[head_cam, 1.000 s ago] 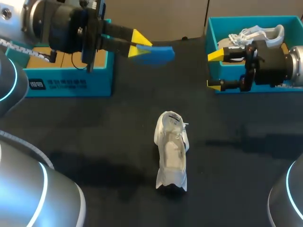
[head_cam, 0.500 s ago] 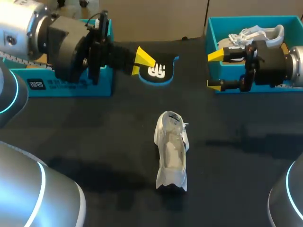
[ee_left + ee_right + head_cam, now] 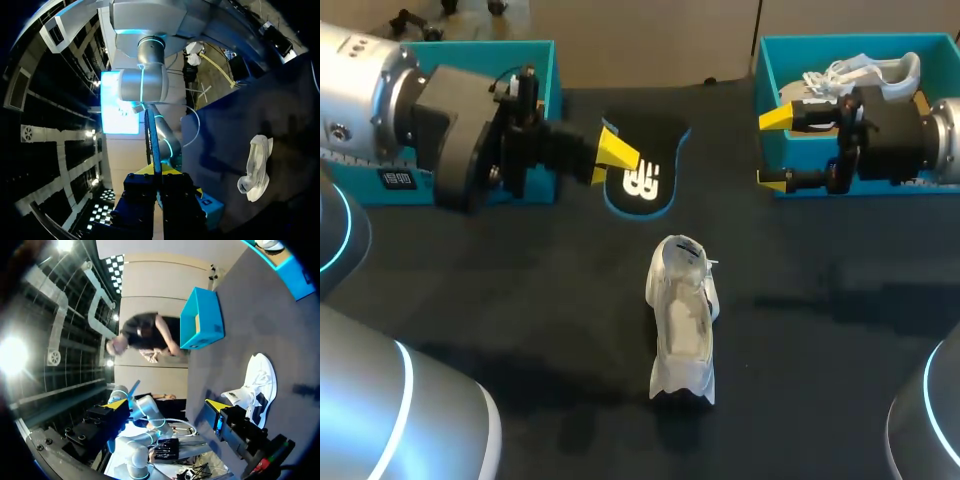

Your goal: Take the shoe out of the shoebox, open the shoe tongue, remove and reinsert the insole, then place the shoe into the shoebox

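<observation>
Standing sole-down near the middle of the dark table (image 3: 520, 300), alone and clear of both boxes: the white shoe (image 3: 682, 320), mouth turned upward, long axis running from the near edge toward the far one with only a slight lean. Hard to tell toe from heel in the head view. Just past its far end, and a little toward the left arm's side: the insole (image 3: 640, 165), dark face with a white mark turned up, blue rim showing, its length lying roughly along the same near-to-far line as the shoe. Pinched at one long edge between the yellow tips of the left gripper (image 3: 612, 158), clamped from both sides; seen edge-on from the left wrist as a thin dark strip (image 3: 152, 145) rising ahead of that gripper (image 3: 159, 175), with the shoe (image 3: 256, 167) off to one side and lower. Judging by this, reinsertion is next: a matter of bringing the insole back toward the near edge and down into the mouth, kept in line with the shoe. Left arm plainly the nearer. Well apart from the shoe: the right gripper (image 3: 775, 150), fingers spread with nothing between, hanging at the front wall of the right shoebox (image 3: 767, 80), which holds a second shoe (image 3: 865, 72). Behind the left arm: the left shoebox (image 3: 470, 46).
</observation>
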Action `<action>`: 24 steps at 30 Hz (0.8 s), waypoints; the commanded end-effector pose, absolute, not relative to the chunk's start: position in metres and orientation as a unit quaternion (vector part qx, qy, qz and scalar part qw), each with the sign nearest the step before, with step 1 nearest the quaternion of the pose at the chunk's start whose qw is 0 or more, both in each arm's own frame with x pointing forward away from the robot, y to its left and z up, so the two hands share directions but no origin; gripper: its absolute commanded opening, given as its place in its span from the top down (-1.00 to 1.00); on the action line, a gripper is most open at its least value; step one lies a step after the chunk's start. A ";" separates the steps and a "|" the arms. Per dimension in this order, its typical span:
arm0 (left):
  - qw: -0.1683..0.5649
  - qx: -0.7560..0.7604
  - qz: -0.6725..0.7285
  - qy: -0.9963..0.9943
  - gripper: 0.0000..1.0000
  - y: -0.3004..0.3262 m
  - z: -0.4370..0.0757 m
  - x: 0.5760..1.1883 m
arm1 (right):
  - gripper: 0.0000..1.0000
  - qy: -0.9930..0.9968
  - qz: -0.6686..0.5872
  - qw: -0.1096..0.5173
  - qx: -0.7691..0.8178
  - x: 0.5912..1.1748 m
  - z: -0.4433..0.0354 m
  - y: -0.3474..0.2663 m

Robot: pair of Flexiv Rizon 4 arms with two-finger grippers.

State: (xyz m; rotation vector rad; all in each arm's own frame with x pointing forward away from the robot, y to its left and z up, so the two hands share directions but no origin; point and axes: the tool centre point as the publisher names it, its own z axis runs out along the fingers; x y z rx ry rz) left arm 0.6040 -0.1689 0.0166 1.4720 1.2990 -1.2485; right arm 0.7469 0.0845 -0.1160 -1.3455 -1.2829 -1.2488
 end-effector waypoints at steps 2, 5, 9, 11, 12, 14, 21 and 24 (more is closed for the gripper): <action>0.398 0.580 -0.492 0.513 1.00 -0.168 0.016 0.602 | -1.00 -0.516 -0.501 0.436 -0.541 0.748 -0.117 0.086; 0.398 0.580 -0.492 0.513 1.00 -0.168 0.016 0.602 | -1.00 -0.516 -0.501 0.436 -0.541 0.748 -0.117 0.086; 0.398 0.580 -0.492 0.513 1.00 -0.168 0.016 0.602 | -1.00 -0.516 -0.501 0.436 -0.541 0.748 -0.117 0.086; 0.398 0.580 -0.492 0.513 1.00 -0.168 0.016 0.602 | -1.00 -0.516 -0.501 0.436 -0.541 0.748 -0.117 0.086; 0.401 0.584 -0.492 0.506 1.00 -0.168 0.015 0.601 | -1.00 -0.516 -0.501 0.436 -0.541 0.748 -0.117 0.086; 0.413 0.594 -0.483 0.493 1.00 -0.167 0.012 0.601 | -1.00 -0.516 -0.501 0.436 -0.541 0.748 -0.117 0.086; 0.445 0.618 -0.460 0.457 1.00 -0.160 -0.008 0.605 | -1.00 -0.516 -0.501 0.436 -0.541 0.748 -0.117 0.086; 0.461 0.623 -0.452 0.440 1.00 -0.157 -0.019 0.611 | -1.00 -0.516 -0.501 0.436 -0.541 0.748 -0.117 0.086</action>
